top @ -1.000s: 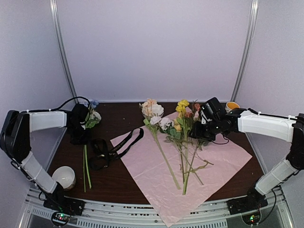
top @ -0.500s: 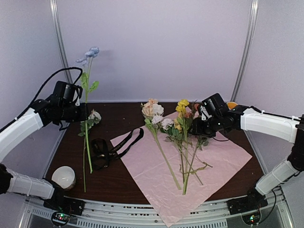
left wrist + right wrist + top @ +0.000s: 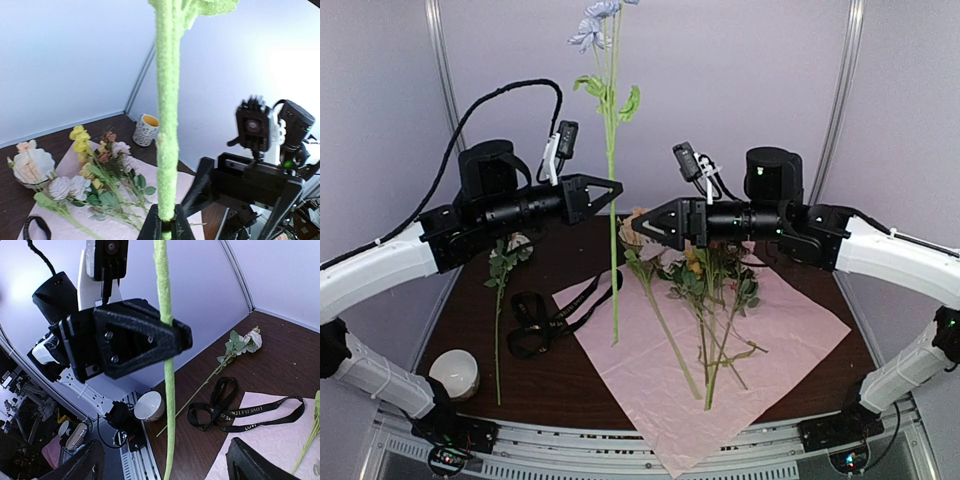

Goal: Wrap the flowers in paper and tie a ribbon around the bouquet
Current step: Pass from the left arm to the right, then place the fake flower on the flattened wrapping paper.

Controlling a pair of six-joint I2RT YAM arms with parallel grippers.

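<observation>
My left gripper [image 3: 612, 192] is shut on the green stem of a blue flower [image 3: 595, 20] and holds it upright above the paper's left edge; its jaws [image 3: 165, 227] pinch the stem. My right gripper [image 3: 642, 226] is open and level, facing that stem [image 3: 169, 430], which stands just beyond its fingertips [image 3: 75, 465] untouched. Several flowers [image 3: 700, 270] lie loose on the pink paper [image 3: 790, 330]. The black ribbon [image 3: 545, 320] lies looped at the paper's left corner. A white flower [image 3: 500, 300] lies on the table at far left. No wrapped bouquet is in view.
A white bowl [image 3: 455, 372] stands at the near left corner. A white patterned cup [image 3: 145, 129] with a yellow inside stands at the back right. Black cables arc above the left arm [image 3: 500, 95]. Booth walls close in the back and sides.
The left arm lifted the blue flower high and swung it right over the paper's edge. The right gripper left the flowers on the paper, opened, rose and turned toward the stem.
</observation>
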